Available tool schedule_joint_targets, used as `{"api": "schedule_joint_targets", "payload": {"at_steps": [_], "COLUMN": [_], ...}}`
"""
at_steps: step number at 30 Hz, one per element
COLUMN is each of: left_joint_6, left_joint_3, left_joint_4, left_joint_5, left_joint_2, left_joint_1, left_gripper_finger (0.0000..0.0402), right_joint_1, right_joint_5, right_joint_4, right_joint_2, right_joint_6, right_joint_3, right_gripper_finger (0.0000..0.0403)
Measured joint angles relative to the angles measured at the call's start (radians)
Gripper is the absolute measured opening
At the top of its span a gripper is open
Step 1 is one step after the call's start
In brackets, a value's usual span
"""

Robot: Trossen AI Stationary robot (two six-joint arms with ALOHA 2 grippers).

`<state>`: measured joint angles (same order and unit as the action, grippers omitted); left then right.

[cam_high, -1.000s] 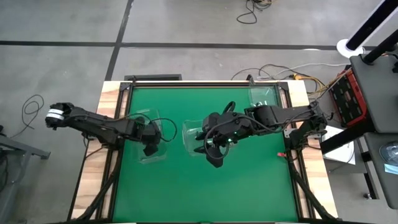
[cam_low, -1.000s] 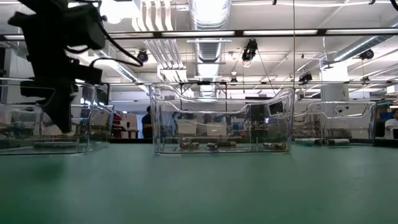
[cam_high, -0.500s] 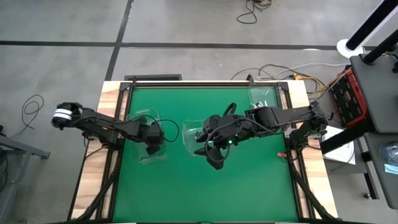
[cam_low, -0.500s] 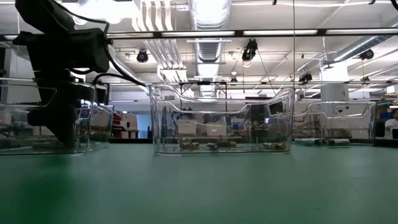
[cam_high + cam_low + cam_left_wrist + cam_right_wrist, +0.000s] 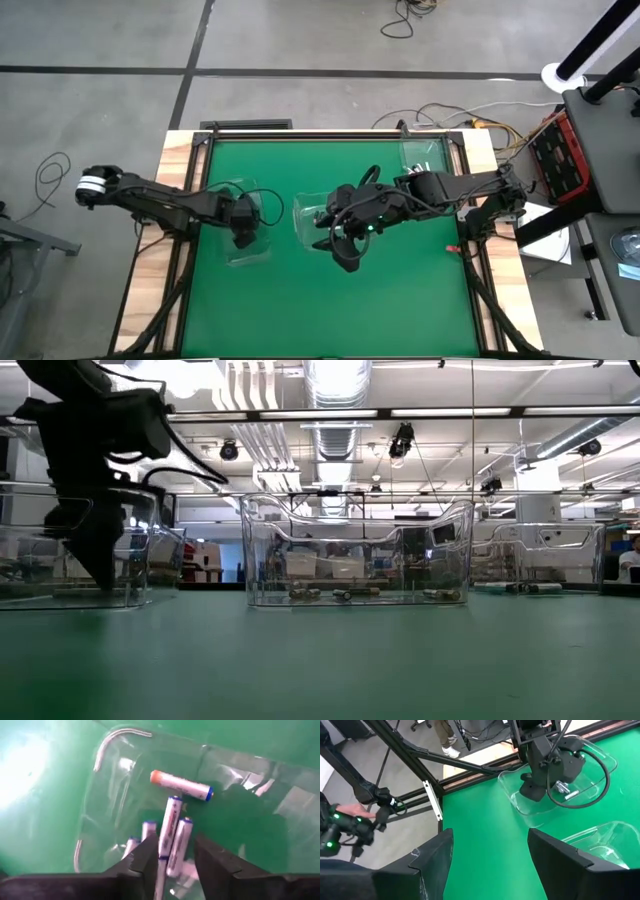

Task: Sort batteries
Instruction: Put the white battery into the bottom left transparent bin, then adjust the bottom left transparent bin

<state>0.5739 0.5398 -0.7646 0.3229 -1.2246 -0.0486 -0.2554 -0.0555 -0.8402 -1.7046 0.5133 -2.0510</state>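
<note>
The batteries (image 5: 179,784) are lying loose on the floor of a clear bin (image 5: 240,222), directly beneath the left end effector (image 5: 172,870), which is reaching down inside that bin; in the left wrist view one white cell with an orange tip is lying crosswise just beyond the fingertips, and several slim blue-capped cells (image 5: 170,827) are clustering right at and between the two dark fingers (image 5: 145,862). The fingers are standing a little apart with a slim cell sitting in the gap, but whether they are actually pinching it cannot be told. Judging from this, the step in hand is either a drop-off into this bin or a pick from it; the next move is calling for a straight lift clear of the bin wall so the thin plastic is not getting dragged. The right end effector (image 5: 346,250) is hovering above the desk (image 5: 400,300) just past the near edge of the middle bin (image 5: 355,555), its fingers spread wide and holding nothing. That middle bin is carrying a few small cells along its floor, and a third bin (image 5: 545,555), well away on the far side from the left end effector, is also holding a few.
</note>
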Motion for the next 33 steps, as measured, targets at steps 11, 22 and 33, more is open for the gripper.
{"api": "schedule_joint_targets", "payload": {"at_steps": [11, 22, 33], "left_joint_6": [0.122, 0.009, -0.04], "left_joint_3": [0.176, 0.225, 0.244], "left_joint_4": [-0.433, -0.576, -0.721], "left_joint_5": [-0.289, -0.648, -0.726], "left_joint_2": [0.036, -0.029, -0.148], "left_joint_1": [-0.01, -0.082, -0.227], "left_gripper_finger": [0.0164, 0.0156, 0.0155], "right_joint_1": [0.029, 0.037, 0.016], "right_joint_5": [0.0, 0.002, 0.003], "right_joint_4": [0.0, -0.042, -0.22], "right_joint_2": [0.001, 0.001, 0.017], "right_joint_6": [-0.107, -0.126, -0.175], "right_joint_3": [-0.001, -0.002, -0.002], "right_gripper_finger": [0.0254, 0.0255, 0.024]}}
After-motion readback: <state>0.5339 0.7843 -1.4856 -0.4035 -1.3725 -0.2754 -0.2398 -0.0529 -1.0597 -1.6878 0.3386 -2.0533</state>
